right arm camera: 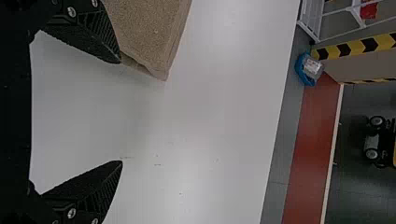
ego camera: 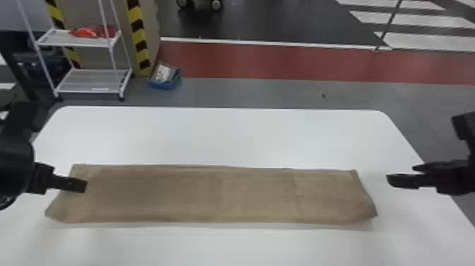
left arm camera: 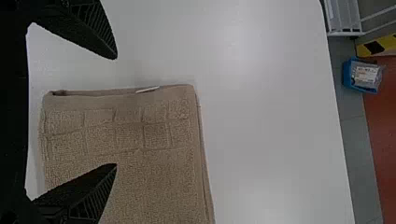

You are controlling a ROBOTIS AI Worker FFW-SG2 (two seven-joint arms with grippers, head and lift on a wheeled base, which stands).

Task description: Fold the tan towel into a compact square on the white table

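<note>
Wide open and empty, black left gripper (left arm camera: pixel 116 111) and black right gripper (right arm camera: pixel 121 112) are hovering near long tan fabric towel's (ego camera: pixel 219 194) ends, probably for folding it.

Left end effector (ego camera: pixel 83 185) spread open, tan towel (left arm camera: pixel 156 186), white tag (left arm camera: pixel 147 89), white table (left arm camera: pixel 271 116)

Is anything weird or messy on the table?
I see no spill or damage. A small white strip, maybe a tag, stands out against the end of the tan towel. The white table also has a few faint specks.
</note>
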